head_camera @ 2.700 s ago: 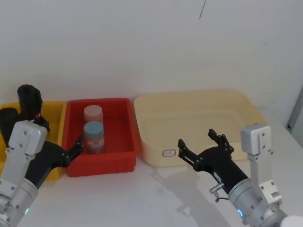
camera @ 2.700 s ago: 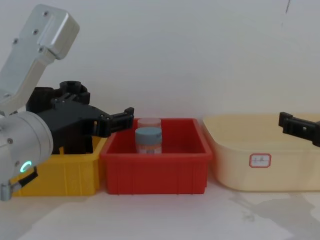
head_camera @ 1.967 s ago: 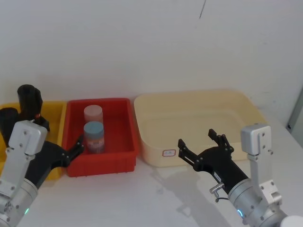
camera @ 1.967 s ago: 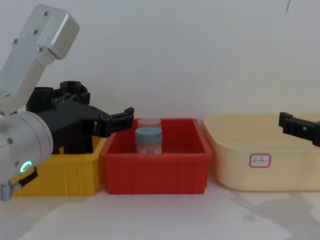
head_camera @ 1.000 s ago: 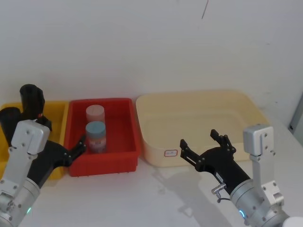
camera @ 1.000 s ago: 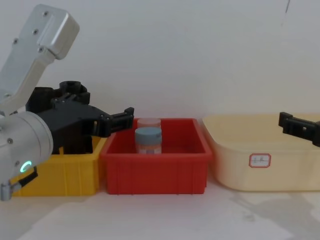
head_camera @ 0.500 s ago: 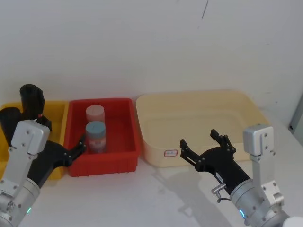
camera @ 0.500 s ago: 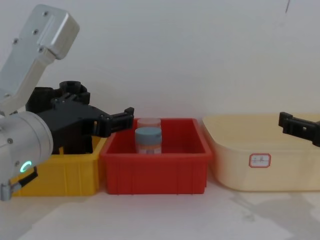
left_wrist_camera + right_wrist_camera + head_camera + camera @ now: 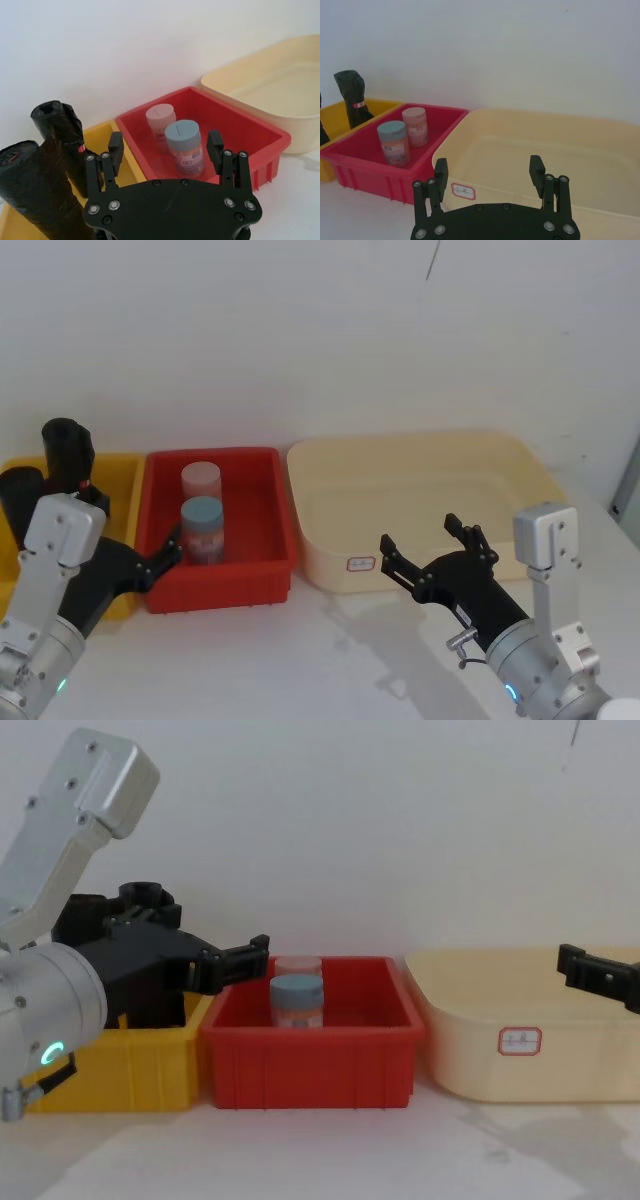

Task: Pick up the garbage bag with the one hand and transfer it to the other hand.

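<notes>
- The garbage bag, a thick black crinkled roll, stands upright at the left end of the yellow bin.
- A thinner black roll with a small red mark stands just beside it in the same bin, nearer the wall.
- The left gripper hangs empty near the front of the yellow bin and the red bin, its fingers spread wide. It is apart from both rolls.
- In the left wrist view, the garbage bag is close beside the gripper's body, outside the gap between the fingers.
- The red bin holds two upright jars, one with a pink lid and one with a blue lid in front of it.
- The right gripper hovers above the surface in front of the cream tub. Its fingers are wide apart and hold nothing.
- The cream tub carries a small white label on its front wall.
</notes>
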